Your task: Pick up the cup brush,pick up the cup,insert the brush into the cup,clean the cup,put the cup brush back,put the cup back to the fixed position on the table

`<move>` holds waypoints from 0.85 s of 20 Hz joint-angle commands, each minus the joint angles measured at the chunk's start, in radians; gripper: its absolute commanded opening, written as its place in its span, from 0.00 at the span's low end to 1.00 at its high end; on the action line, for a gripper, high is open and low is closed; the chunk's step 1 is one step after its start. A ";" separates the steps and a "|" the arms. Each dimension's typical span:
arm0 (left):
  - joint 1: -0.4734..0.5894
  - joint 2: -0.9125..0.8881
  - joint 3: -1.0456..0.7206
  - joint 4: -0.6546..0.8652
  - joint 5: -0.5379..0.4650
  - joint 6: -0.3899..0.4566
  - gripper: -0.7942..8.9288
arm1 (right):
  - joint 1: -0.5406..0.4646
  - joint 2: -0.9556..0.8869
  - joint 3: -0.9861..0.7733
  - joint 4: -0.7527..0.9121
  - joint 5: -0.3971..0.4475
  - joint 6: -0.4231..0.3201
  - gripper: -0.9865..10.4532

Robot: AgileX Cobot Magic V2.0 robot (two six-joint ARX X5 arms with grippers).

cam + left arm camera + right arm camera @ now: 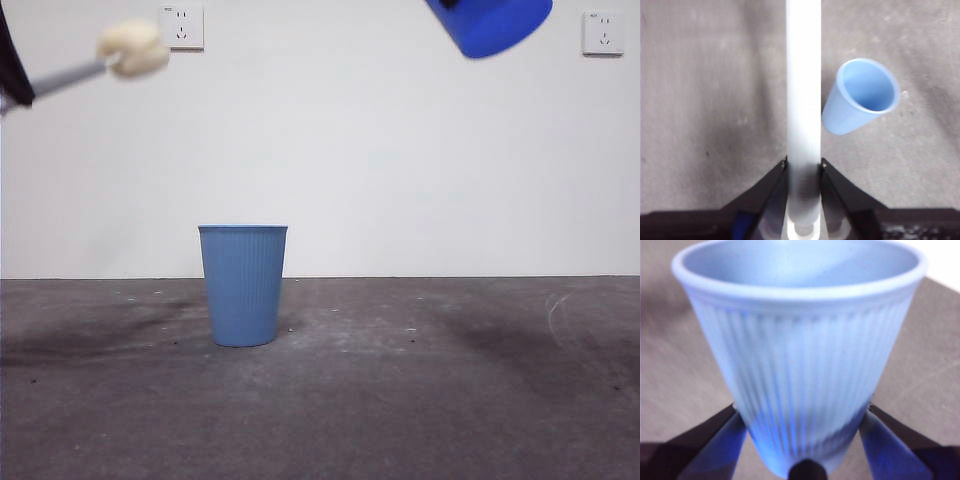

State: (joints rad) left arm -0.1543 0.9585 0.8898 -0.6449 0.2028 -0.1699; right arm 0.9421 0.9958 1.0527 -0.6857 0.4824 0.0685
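My left gripper (803, 162) is shut on the cup brush (803, 90), whose pale handle runs straight out between the jaws. In the front view the brush's cream sponge head (133, 48) hangs high at the upper left, pointing right, with the black gripper (12, 70) at the picture's edge. My right gripper (802, 410) is shut on the lower part of a ribbed blue cup (800, 355). That cup (490, 25) is held tilted at the top right of the front view, well apart from the brush.
A second blue cup (243, 285) stands upright on the dark grey table (450, 400), left of centre; the left wrist view shows it (862, 95) below and beside the brush handle. A white wall with sockets (181, 25) stands behind.
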 commanded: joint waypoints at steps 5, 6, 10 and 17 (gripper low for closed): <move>-0.001 0.252 -0.010 0.095 0.013 -0.011 0.07 | 0.000 -0.032 0.002 0.058 -0.052 0.018 0.08; -0.013 0.298 -0.010 0.109 0.006 -0.023 0.07 | 0.000 -0.032 0.002 0.058 -0.052 0.018 0.08; -0.030 0.443 -0.010 0.150 -0.003 -0.040 0.07 | 0.000 -0.032 0.002 0.058 -0.048 0.019 0.08; -0.069 0.577 -0.010 0.172 -0.136 -0.098 0.07 | 0.000 -0.032 0.002 0.057 -0.045 0.019 0.08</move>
State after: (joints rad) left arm -0.2195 1.5284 0.8898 -0.4809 0.0700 -0.2543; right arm 0.9421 0.9634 1.0527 -0.6418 0.4339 0.0750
